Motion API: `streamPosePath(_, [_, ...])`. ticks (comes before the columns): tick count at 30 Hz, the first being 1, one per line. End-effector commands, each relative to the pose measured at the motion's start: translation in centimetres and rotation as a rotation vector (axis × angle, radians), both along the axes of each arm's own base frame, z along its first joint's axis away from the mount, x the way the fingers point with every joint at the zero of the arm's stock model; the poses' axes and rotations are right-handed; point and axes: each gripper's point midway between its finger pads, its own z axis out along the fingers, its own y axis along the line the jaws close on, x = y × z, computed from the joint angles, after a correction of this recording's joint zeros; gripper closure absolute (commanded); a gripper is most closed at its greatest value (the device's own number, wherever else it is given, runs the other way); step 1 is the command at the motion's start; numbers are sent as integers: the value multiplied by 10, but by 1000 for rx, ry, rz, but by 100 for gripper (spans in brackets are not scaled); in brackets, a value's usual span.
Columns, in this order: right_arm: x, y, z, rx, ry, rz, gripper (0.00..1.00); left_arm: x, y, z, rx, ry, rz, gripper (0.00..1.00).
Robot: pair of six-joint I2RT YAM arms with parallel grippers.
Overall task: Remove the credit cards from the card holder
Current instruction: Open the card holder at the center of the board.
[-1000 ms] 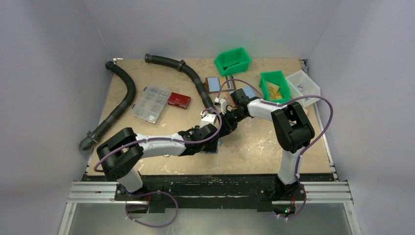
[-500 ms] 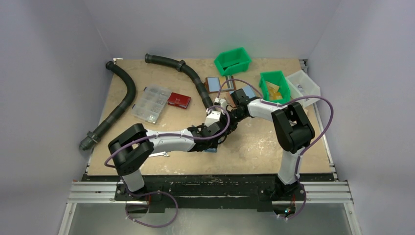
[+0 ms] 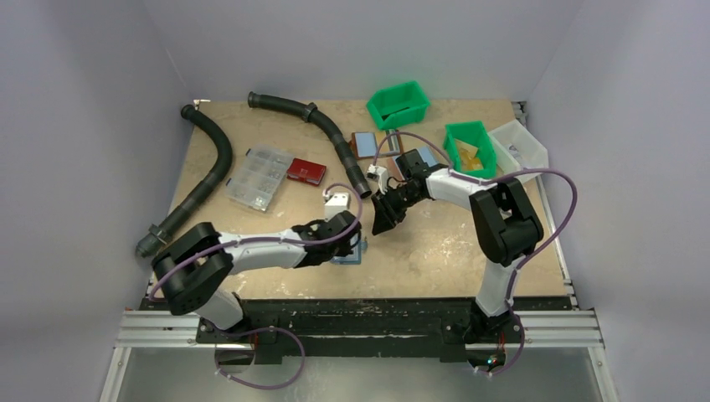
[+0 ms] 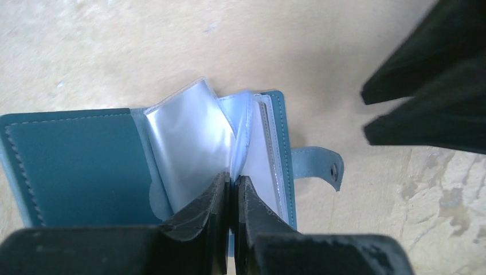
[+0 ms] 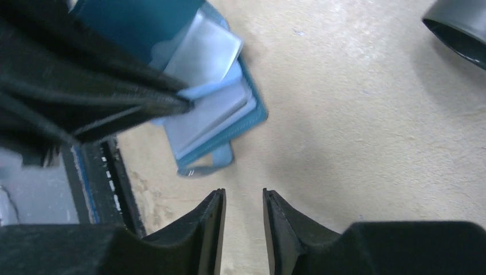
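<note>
You had the card holder (image 4: 74, 166) lying open on the table (image 3: 435, 251) near its front edge, with your left gripper (image 4: 232, 186) clenched on the edge of a clear sleeve (image 4: 189, 143) at the holder's middle. Whether a card sat inside that sleeve could not be told. To do this well, you needed to lift the sleeve gently, just enough to fan the pages without dragging the holder. Just beyond the holder's snap tab (image 4: 321, 166), your right gripper (image 5: 243, 197) hung empty with its jaws slightly parted. It needed to meet a card edge squarely. Farther past the holder lay the black hose (image 3: 335, 142).
</note>
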Motion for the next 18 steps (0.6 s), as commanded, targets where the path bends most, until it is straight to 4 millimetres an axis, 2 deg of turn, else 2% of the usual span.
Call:
streamPosePath(1, [-11, 10, 35, 127, -33, 81, 60, -9, 10, 0, -227, 84, 24, 100])
streamPosePath(4, [-17, 14, 47, 176, -39, 113, 51, -8, 9, 8, -395, 79, 22, 100])
streamPosePath(8, [-23, 19, 53, 198, -54, 137, 41, -9, 1, 20, -469, 74, -9, 100])
streamPosePath(12, [-21, 22, 43, 148, -77, 136, 33, -10, -7, 34, -539, 60, -37, 100])
streamPosePath(18, [-17, 20, 25, 64, -102, 115, 29, -9, -11, 46, -606, 48, -37, 100])
